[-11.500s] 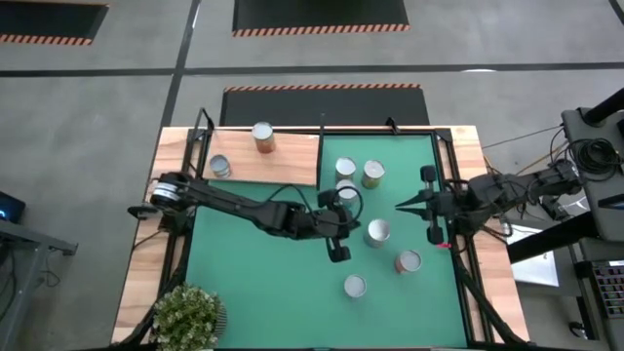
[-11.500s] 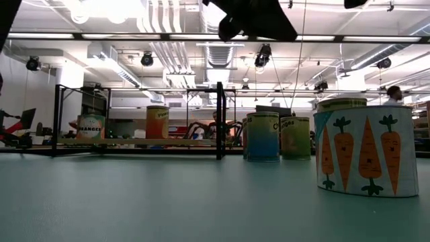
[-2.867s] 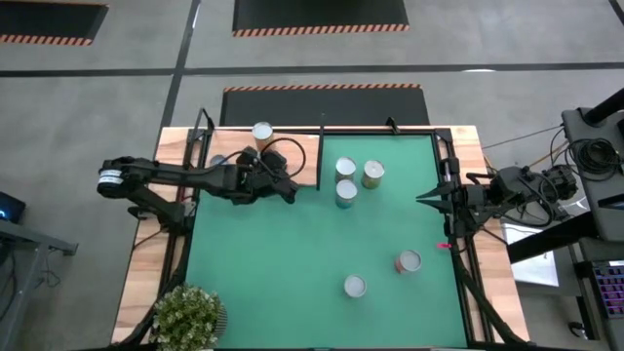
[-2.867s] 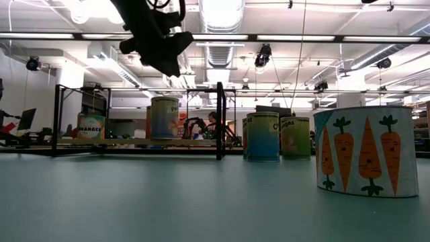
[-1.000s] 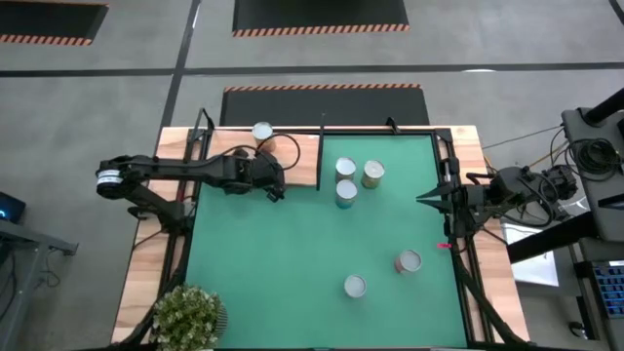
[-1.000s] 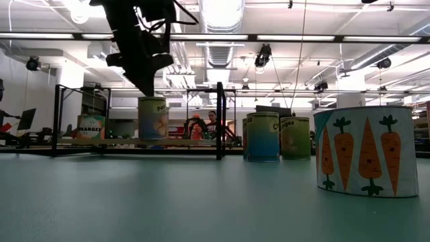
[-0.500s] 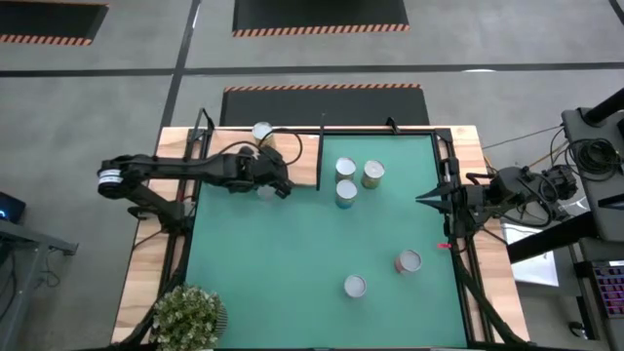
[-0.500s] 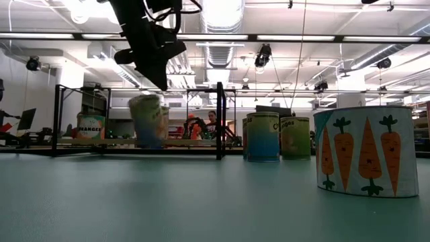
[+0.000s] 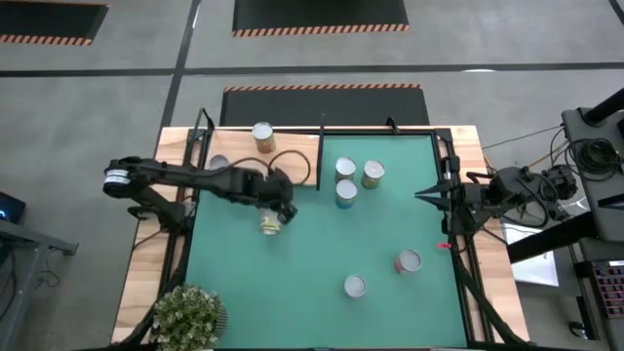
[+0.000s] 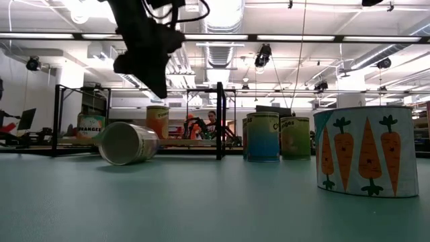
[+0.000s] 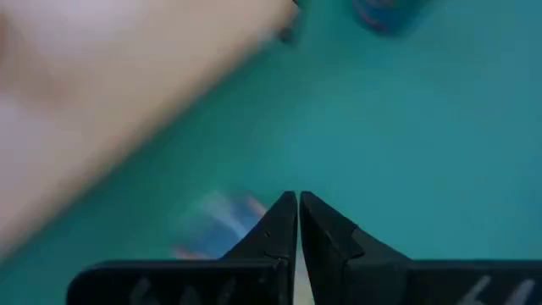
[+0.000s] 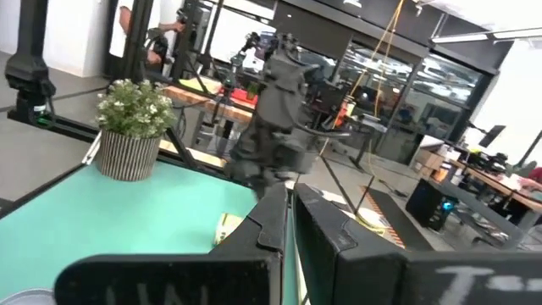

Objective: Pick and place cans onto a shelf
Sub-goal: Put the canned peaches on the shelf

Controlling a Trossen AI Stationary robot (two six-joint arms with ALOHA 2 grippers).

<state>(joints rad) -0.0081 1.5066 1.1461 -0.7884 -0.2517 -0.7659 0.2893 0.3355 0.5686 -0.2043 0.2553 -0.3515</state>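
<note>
One can [image 9: 271, 225] lies on its side on the green mat, just in front of the shelf [image 9: 292, 166]; the low view shows its round end [image 10: 123, 143] facing the camera. My left gripper [image 9: 283, 207] hangs shut above it [image 10: 160, 91], slanting down and clear of it. Two cans [image 9: 262, 135] [image 9: 219, 164] stand on the shelf board. Three more cans [image 9: 345, 169] [image 9: 372, 174] [image 9: 345, 192] stand upright on the mat right of the shelf, and two [image 9: 408, 261] [image 9: 355, 286] stand nearer the front. My right gripper [image 9: 421, 198] waits shut at the right edge.
A potted plant [image 9: 188, 317] stands at the table's near left corner. A black upright post [image 10: 220, 121] marks the shelf's right end. The carrot-printed can [image 10: 366, 149] stands close to the low camera. Bare mat lies between the fallen can and the front cans.
The can that stood upright at the shelf's front has tipped over, dropped off the board and now lies on its side on the mat. My left gripper, shut throughout, has swung from over the shelf toward the table's near edge and a little right, tipping as it went.
</note>
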